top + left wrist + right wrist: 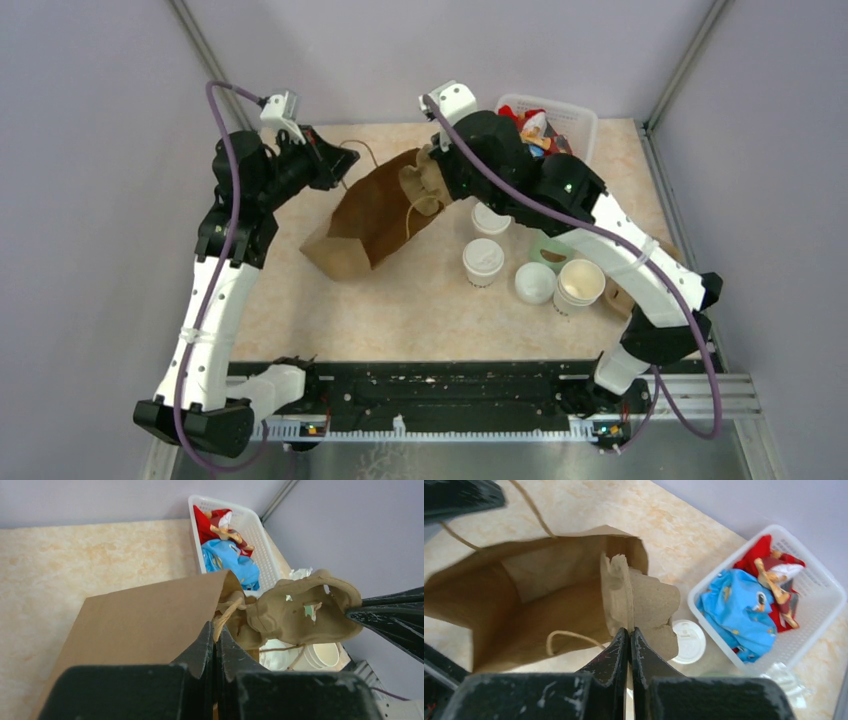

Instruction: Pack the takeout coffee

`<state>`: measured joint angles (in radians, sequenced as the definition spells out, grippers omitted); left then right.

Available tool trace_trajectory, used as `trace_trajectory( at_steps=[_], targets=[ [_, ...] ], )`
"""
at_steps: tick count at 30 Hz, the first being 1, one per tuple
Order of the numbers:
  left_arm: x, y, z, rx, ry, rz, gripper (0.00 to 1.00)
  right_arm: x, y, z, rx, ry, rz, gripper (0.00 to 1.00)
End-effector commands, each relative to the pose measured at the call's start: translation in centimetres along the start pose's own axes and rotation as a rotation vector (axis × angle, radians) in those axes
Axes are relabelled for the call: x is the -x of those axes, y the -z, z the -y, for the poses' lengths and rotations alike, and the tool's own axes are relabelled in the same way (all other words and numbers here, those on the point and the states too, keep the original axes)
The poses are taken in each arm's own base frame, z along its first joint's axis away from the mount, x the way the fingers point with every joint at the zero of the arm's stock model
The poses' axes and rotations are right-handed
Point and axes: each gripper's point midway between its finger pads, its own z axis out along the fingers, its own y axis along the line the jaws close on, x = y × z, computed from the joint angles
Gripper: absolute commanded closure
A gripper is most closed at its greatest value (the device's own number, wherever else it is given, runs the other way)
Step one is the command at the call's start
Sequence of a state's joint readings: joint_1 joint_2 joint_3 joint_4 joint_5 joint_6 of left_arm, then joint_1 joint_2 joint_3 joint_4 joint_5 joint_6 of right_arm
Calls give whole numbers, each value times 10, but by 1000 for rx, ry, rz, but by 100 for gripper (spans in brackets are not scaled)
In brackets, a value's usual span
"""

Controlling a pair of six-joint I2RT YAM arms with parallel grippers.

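A brown paper bag (372, 215) stands upright mid-table, its mouth open upward. My left gripper (216, 630) is shut on the bag's twine handle (227, 612) at the mouth's edge. My right gripper (630, 631) is shut on a folded brown pulp cup carrier (649, 597), which hangs at the bag's opening (539, 580). In the left wrist view the carrier (295, 610) hangs beside the bag's rim. The takeout coffee (483, 262), a white lidded cup, stands right of the bag, untouched by either gripper.
A second lidded white cup (490, 221) stands behind the coffee. To the right are a loose white lid (534, 283), a stack of lidless cups (579, 285) and a green item (548, 250). A white basket (580, 122) of colourful packets sits at the back right.
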<state>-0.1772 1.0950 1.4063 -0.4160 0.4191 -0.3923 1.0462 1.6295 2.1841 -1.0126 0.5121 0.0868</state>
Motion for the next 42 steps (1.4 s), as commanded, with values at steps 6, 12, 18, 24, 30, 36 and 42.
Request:
trace_trajectory(
  at_steps=[6, 12, 18, 24, 30, 36, 42],
  targets=[
    [0, 13, 15, -87, -2, 86, 100, 23, 1, -94, 393, -30, 159, 100],
    [-1, 15, 20, -103, 40, 89, 100, 2, 1, -126, 541, -138, 118, 100],
    [2, 16, 24, -117, 63, 92, 100, 2, -8, -134, 634, -363, 81, 100],
    [-3, 13, 30, -163, 127, 75, 100, -8, -27, -122, 651, -448, 80, 100],
    [-10, 13, 29, -162, 142, 52, 100, -34, -56, -95, 646, -502, -4, 100],
    [-17, 10, 28, -169, 168, 35, 100, -47, -65, -106, 724, -502, -44, 100],
    [-21, 7, 23, -142, 212, 24, 100, -52, -73, -103, 737, -474, -40, 100]
  ],
)
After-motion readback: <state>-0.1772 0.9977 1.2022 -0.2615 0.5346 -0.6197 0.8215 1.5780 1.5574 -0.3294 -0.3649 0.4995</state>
